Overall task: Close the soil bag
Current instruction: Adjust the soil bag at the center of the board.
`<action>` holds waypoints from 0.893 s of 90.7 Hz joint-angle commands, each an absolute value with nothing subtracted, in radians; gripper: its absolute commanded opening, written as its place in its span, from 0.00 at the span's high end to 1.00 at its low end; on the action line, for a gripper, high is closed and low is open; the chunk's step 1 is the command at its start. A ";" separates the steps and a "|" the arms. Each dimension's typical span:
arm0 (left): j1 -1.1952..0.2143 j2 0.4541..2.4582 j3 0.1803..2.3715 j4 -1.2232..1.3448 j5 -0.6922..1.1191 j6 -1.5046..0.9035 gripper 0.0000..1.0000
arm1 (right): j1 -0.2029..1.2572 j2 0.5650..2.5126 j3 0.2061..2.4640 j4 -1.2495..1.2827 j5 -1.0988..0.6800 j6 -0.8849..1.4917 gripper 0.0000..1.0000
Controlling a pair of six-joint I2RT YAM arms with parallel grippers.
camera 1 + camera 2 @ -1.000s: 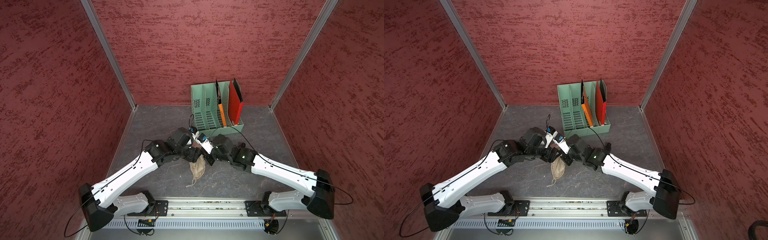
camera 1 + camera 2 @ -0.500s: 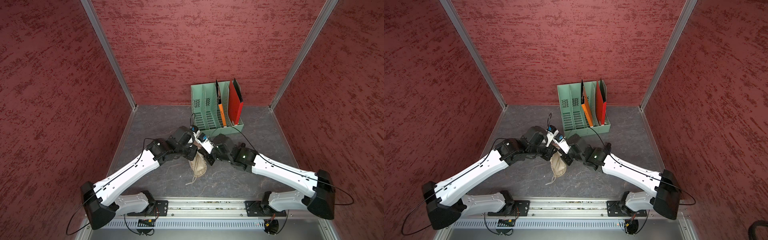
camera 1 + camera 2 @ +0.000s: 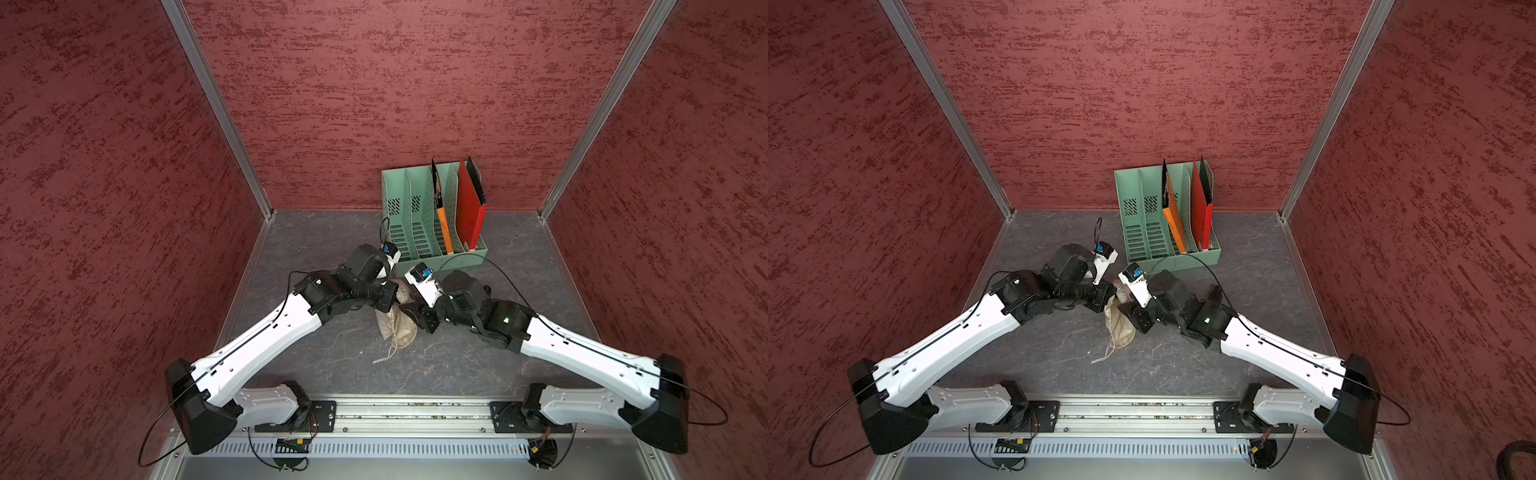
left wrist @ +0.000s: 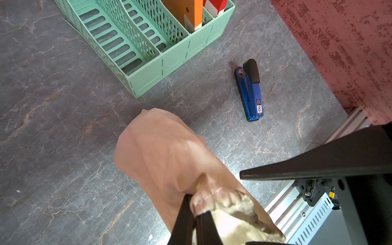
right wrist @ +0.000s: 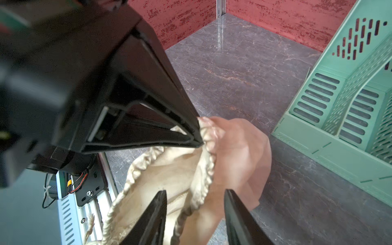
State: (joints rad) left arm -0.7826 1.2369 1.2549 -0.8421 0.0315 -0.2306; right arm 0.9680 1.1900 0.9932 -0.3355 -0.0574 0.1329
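Locate the soil bag (image 3: pixel 397 328) on the tabletop (image 3: pixel 332 374), just in front of the file rack (image 3: pixel 440 261), on the rack's side facing the arm bases. Note that the left claw (image 4: pixel 194 204) is clamped together on the bag's gathered rim. The right claw (image 5: pixel 195 191) stands apart, with the rim's cloth between its fingers. A thin cord (image 3: pixel 384 356) trails from the bag, away from the rack. A blue stapler (image 4: pixel 250 93) lies near the rack's front corner.

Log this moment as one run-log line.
task: close soil bag | left claw: shut on bag's gathered rim | right claw: open, astride the rim | mouth: gathered, not yet drawn shut
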 commanded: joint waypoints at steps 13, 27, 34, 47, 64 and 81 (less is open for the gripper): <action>-0.781 1.230 1.266 -0.811 0.034 -0.260 1.00 | 0.986 1.166 0.970 -0.377 -0.036 0.187 0.51; -0.782 1.234 1.268 -0.809 0.032 -0.265 1.00 | 1.000 1.169 0.958 -0.413 0.015 0.197 0.51; -0.782 1.236 1.270 -0.809 0.030 -0.265 1.00 | 1.003 1.180 0.962 -0.435 0.027 0.206 0.52; -0.782 1.242 1.277 -0.808 0.023 -0.264 1.00 | 1.006 1.184 0.963 -0.443 0.028 0.226 0.65; -0.782 1.243 1.293 -0.817 0.019 -0.267 1.00 | 1.006 1.167 1.000 -0.483 0.058 0.206 1.00; -0.798 1.224 1.309 -0.834 0.006 -0.284 1.00 | 1.006 1.159 1.077 -0.522 0.109 0.140 1.00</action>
State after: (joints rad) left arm -0.7872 1.2377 1.2758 -0.8375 0.0212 -0.2615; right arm 1.0008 1.1801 1.0031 -0.4873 0.0540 0.1894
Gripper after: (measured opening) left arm 0.067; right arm 0.056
